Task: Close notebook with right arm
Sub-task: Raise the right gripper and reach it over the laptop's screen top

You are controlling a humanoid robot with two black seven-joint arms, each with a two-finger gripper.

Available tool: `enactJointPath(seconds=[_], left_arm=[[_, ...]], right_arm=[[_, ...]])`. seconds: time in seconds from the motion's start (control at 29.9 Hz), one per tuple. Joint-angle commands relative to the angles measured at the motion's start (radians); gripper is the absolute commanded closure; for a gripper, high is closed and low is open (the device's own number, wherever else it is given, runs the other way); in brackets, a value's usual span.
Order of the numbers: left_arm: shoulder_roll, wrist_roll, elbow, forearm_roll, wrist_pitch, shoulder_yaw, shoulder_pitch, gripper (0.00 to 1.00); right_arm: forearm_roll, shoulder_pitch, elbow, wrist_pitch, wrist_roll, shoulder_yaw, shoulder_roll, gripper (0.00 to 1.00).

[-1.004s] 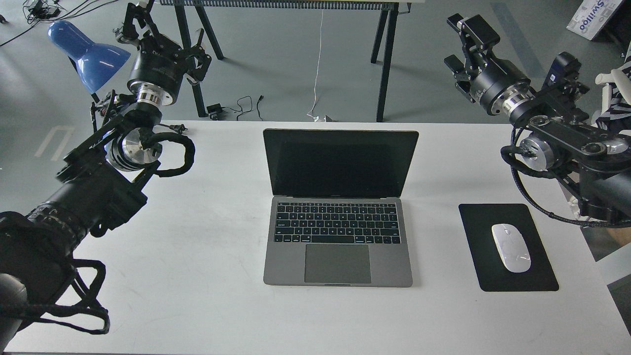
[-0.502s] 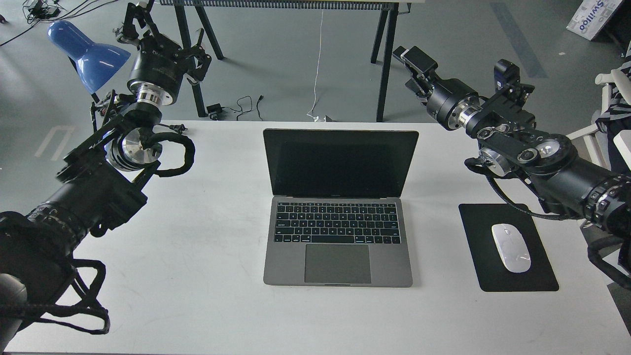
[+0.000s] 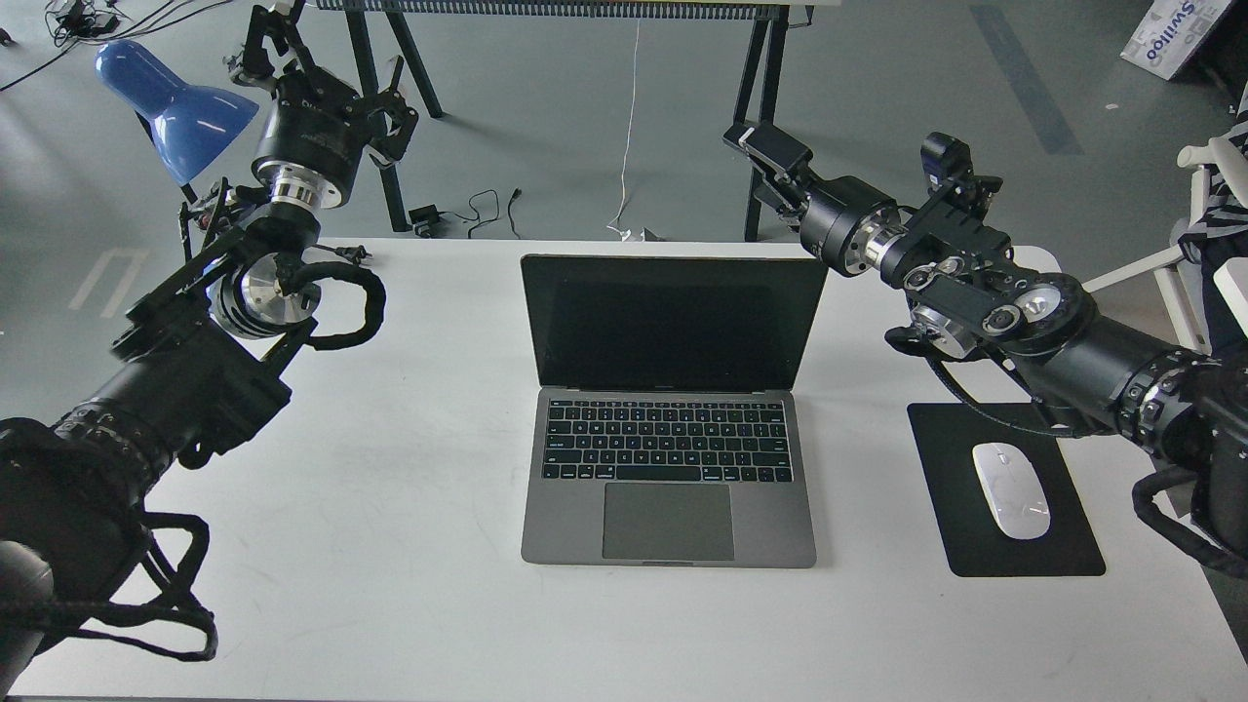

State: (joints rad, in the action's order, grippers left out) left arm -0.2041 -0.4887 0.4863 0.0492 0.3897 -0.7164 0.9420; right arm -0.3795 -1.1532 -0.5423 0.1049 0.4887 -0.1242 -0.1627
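Note:
The notebook (image 3: 669, 458) lies open in the middle of the white table (image 3: 409, 546). It is space-grey with a black keyboard and a large trackpad. Its black screen (image 3: 671, 320) stands upright and faces me. My right arm (image 3: 985, 302) reaches in from the right. Its gripper (image 3: 760, 164) hangs just behind and above the screen's top right corner, apart from the lid, with the fingers wide open and nothing held. My left gripper (image 3: 327, 73) is raised at the far left beside the blue lamp (image 3: 175, 102), open and empty.
A black mouse pad (image 3: 1004, 556) with a white mouse (image 3: 1011, 489) lies right of the notebook, under my right forearm. Black table legs (image 3: 760, 117) and cables stand on the floor behind the table. A white chair (image 3: 1199, 195) is at the far right.
My right arm has swung left and lower, bringing its gripper from the far right to behind the screen's top right corner. The notebook and the left arm have not moved.

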Motion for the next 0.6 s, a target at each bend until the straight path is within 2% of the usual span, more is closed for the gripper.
enactJointPath(seconds=[0.0, 0.23, 0.57], left_arm=[[0.0, 0.0, 0.0, 0.0, 0.0, 0.0, 0.0, 0.0], [0.0, 0.0, 0.0, 0.0, 0.0, 0.0, 0.0, 0.0], [0.0, 0.0, 0.0, 0.0, 0.0, 0.0, 0.0, 0.0]], right_arm=[[-0.001, 0.0, -0.013, 0.009, 0.0, 0.0, -0.001, 0.01], [-0.001, 0.0, -0.082, 0.019, 0.0, -0.002, -0.021, 0.01], [-0.033, 0.0, -0.347, 0.021, 0.0, -0.081, -0.194, 0.01]])
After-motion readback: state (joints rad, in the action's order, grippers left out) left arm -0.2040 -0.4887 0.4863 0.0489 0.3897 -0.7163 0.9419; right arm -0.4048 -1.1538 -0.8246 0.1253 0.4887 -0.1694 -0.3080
